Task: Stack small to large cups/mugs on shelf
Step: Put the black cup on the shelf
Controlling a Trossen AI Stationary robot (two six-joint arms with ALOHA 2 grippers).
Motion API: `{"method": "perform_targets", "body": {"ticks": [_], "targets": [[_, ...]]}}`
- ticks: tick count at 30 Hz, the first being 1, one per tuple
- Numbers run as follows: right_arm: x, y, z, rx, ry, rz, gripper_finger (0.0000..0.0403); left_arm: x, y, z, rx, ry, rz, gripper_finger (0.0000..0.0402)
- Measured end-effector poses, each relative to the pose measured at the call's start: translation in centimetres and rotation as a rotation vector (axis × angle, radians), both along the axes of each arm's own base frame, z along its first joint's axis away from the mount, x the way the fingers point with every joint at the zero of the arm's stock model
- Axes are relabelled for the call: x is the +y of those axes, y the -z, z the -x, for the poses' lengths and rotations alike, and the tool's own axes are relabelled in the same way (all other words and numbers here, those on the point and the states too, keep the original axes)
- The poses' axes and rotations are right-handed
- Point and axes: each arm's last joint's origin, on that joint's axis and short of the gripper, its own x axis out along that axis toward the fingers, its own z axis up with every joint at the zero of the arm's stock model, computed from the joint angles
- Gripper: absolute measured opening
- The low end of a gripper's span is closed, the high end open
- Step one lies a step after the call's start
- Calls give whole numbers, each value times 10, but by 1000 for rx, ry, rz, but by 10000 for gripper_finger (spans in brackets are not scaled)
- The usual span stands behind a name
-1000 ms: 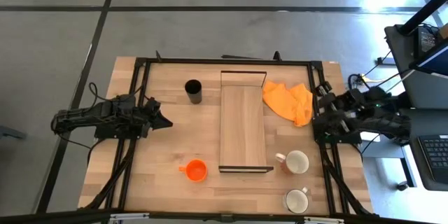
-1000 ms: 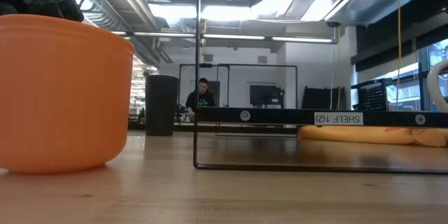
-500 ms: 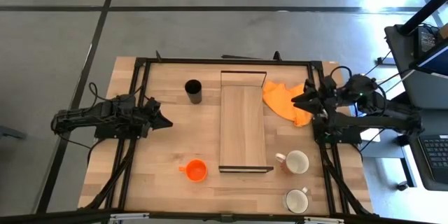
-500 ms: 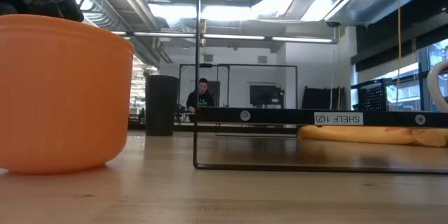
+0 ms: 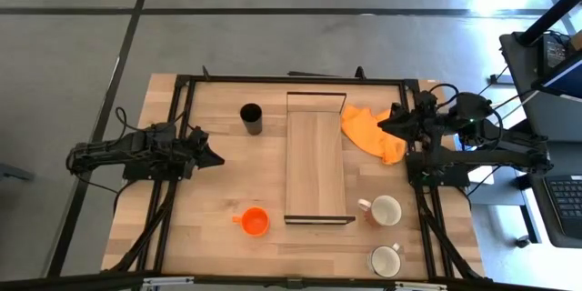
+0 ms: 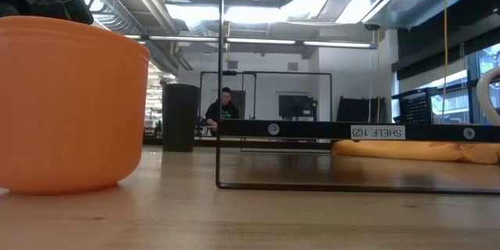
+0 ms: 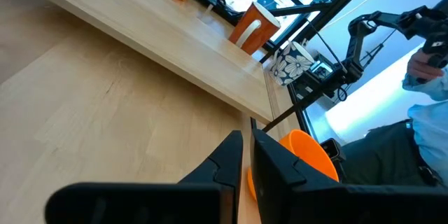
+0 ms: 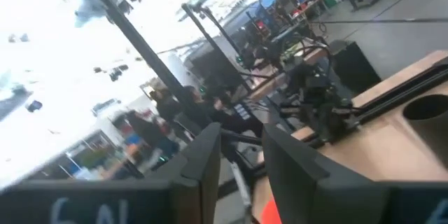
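Note:
The shelf stands on the table's middle, a long light-wood board in a black frame. The black tumbler stands left of its far end. The orange cup stands left of its near end. A red-brown mug and a flowered mug stand near the right near corner. My left gripper is shut and empty, left of the shelf, low over the table; it also shows in the left wrist view. My right gripper is open and empty, raised over the right edge of the orange cloth.
The orange cloth lies crumpled right of the shelf's far end. A black frame runs round the tabletop. Bare wood shows between my left gripper and the shelf. In the low view the orange cup fills the left side, and a person sits far behind.
My right gripper has swung from its folded place at the table's right edge toward the table's left and far edge, and now stands over the orange cloth's right edge. The cups, the mugs and the shelf have kept still.

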Motion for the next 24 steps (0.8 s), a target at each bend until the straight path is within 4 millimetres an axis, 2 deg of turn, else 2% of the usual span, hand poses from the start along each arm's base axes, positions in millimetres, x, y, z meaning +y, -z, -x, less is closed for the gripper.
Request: {"method": "perform_targets", "body": {"ticks": [24], "targets": [[0,1,-2,15,5,-5,110,0,0,0,1,0,0,25]]}}
